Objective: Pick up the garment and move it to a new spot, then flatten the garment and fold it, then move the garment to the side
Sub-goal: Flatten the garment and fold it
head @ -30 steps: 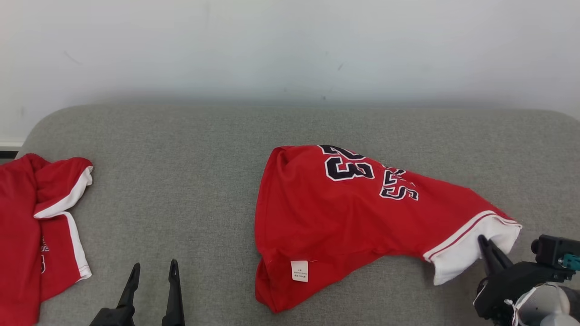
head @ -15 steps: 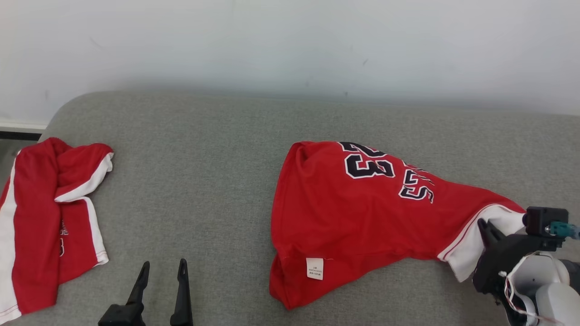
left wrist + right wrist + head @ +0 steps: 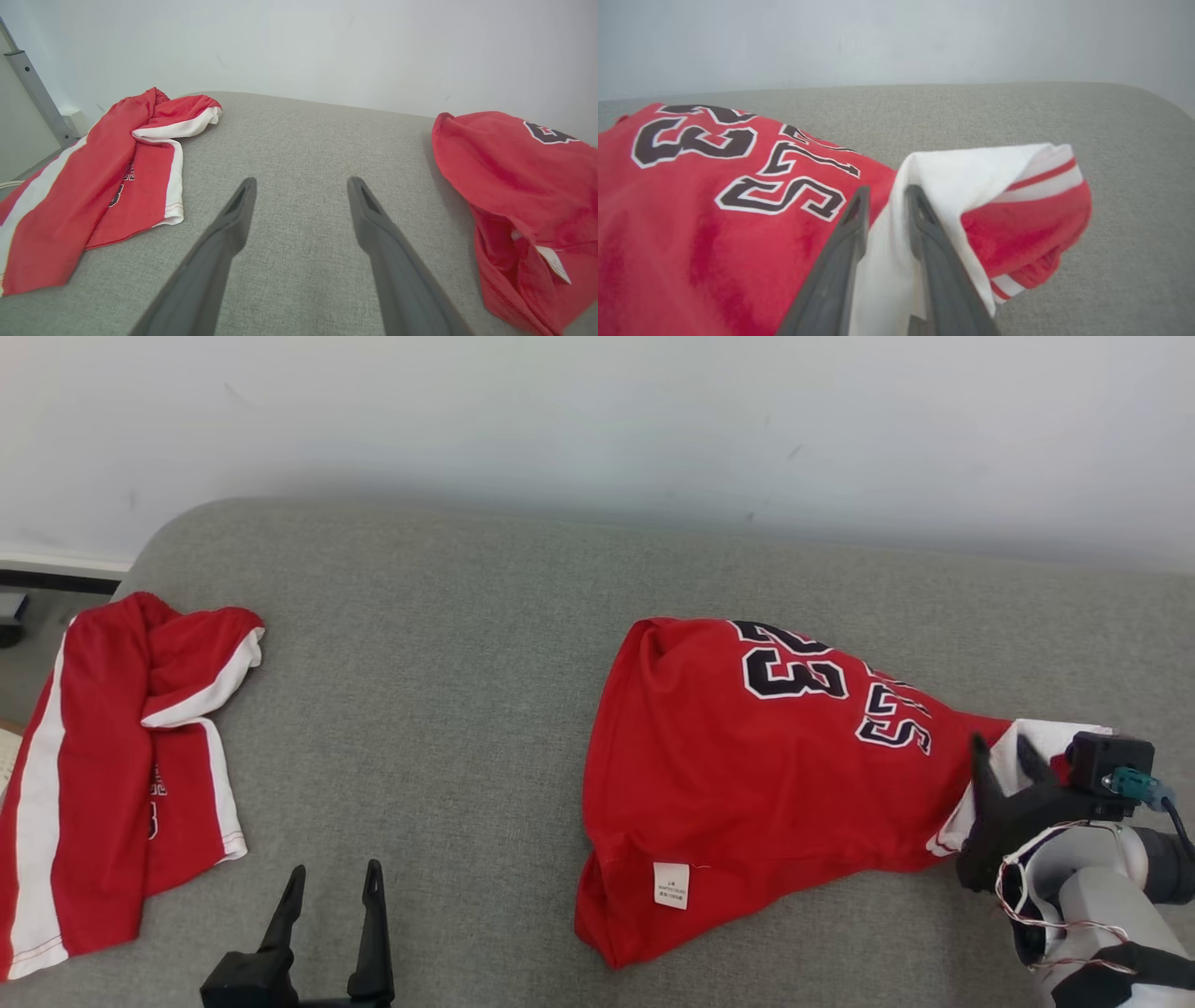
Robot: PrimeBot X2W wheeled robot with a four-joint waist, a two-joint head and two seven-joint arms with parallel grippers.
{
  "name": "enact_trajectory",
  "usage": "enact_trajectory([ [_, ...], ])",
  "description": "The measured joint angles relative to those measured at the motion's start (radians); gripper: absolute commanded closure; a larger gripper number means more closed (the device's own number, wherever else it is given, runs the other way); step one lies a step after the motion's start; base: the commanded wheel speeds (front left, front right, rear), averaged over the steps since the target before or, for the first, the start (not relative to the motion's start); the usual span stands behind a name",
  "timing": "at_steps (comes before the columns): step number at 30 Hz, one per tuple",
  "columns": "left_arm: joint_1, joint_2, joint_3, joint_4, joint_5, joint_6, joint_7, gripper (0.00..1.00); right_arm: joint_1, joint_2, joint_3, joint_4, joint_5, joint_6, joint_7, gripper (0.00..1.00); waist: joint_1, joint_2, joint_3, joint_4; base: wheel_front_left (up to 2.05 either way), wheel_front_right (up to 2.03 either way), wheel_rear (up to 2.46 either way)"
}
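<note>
The red shirt [image 3: 747, 775] lies at four o'clock on the grey couch [image 3: 448, 644]; the right gripper [image 3: 999, 751] is opening around its white edge [image 3: 1050, 733]; the left gripper [image 3: 336, 877], at seven o'clock, is spread wide, holding nothing.

You are looking at a dark, white-edged number 23 [image 3: 794, 669] sitting on the red garment [image 3: 738, 793], with a letter S [image 3: 893, 732] reading clearly beside it. The white tag [image 3: 670, 885] at its hem is showing print too small to read, as is the other red garment [image 3: 103, 775].
</note>
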Motion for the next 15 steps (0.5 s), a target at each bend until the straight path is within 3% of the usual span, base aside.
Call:
enact_trajectory([
  [6,0.015,0.000,0.012,-0.001,0.000,0.003,0.000,0.00,-0.016,0.017,0.057,0.008,0.086,0.000,-0.138,0.00,0.0000,-0.0001,-0.017,-0.027,0.00,0.00,0.00],
  [11,0.023,0.000,0.016,-0.013,0.002,0.005,0.000,0.00,0.062,-0.005,0.095,-0.109,0.159,0.000,-0.186,0.00,-0.0001,0.0000,-0.035,-0.054,0.00,0.00,0.00],
  [15,0.039,0.000,0.013,-0.029,0.009,0.012,0.000,0.00,0.190,-0.019,0.056,-0.238,0.180,0.000,-0.196,0.00,-0.0001,-0.0001,-0.051,-0.070,0.00,0.00,0.00],
])
